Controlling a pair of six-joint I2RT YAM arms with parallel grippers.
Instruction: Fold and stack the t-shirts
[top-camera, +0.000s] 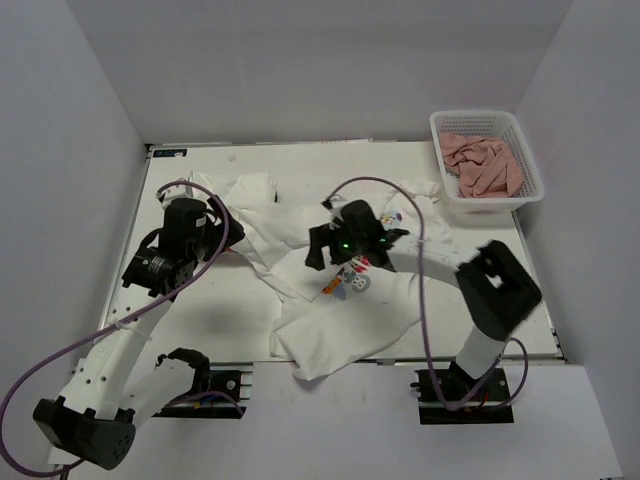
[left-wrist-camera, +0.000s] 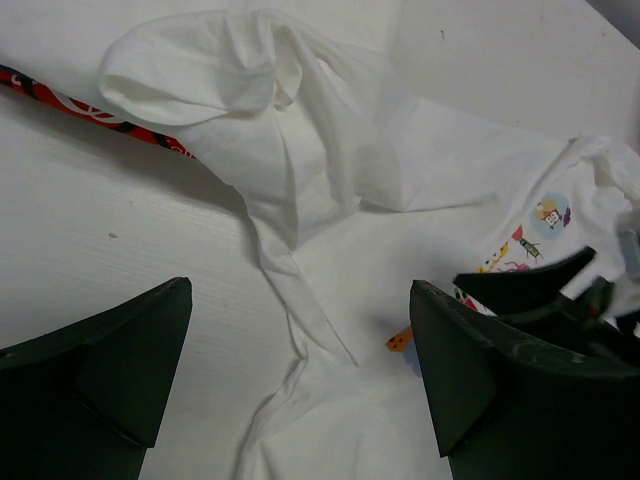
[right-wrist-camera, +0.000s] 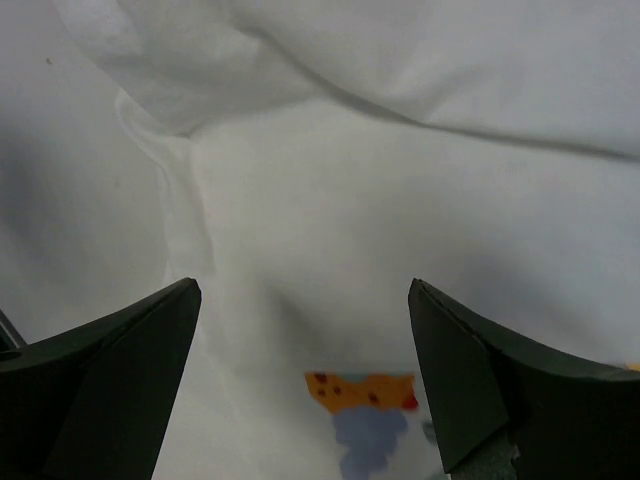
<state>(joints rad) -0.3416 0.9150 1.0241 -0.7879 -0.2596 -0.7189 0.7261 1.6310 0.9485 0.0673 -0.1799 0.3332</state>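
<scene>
Crumpled white t-shirts (top-camera: 330, 320) sprawl across the middle of the table (top-camera: 180, 330) in the overhead view, from a bunched sleeve near upper centre-left down to a loose hem at lower centre; I cannot tell how many garments make up the heap. A colourful cartoon print (top-camera: 348, 280) shows on the cloth at mid-frame. My left gripper (left-wrist-camera: 300, 300) hangs over the bare tabletop at the heap's left edge, jaws spread wide with nothing between them, a twisted fold of shirt running up the frame between its fingers (left-wrist-camera: 110, 370). My right gripper (right-wrist-camera: 303, 290) hovers just above the printed shirt at centre frame, likewise fully apart and gripping nothing, an orange patch of the print at the bottom of its wrist view between the dark fingers (right-wrist-camera: 500, 390). In the upper right of the overhead frame, a white basket (top-camera: 475, 116) holds salmon-pink cloths (top-camera: 485, 165), well apart from both arms.
</scene>
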